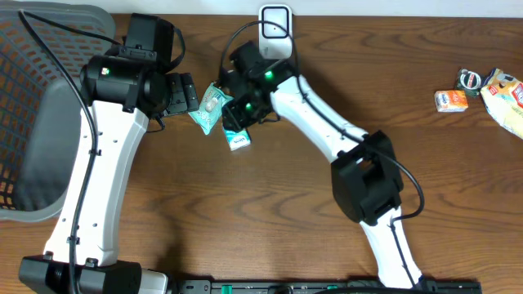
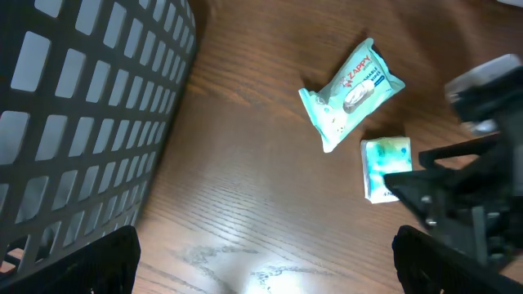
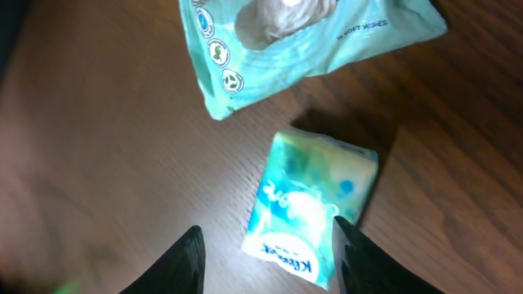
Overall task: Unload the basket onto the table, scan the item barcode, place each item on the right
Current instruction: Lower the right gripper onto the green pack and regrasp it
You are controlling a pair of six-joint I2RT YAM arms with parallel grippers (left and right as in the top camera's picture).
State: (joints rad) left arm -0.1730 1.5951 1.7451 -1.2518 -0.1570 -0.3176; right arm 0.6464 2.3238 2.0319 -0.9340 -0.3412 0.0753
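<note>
Nearest, the right gripper is hanging low over the table with its fingers standing apart, clamping nothing. The tissue pack is lying flat on the wood beneath it, one corner showing between the fingers. One finger is overlapping the pack's edge, though whether it is touching is unclear. Just beyond, the teal wipes packet is resting tilted, near the tissue pack but apart from it. The left gripper is hovering beside that packet, spread wide and holding nothing, with the dark basket sitting to its left. Farthest back, the white scanner is standing at the table's far edge, and snack packets are lying well off to the right.
</note>
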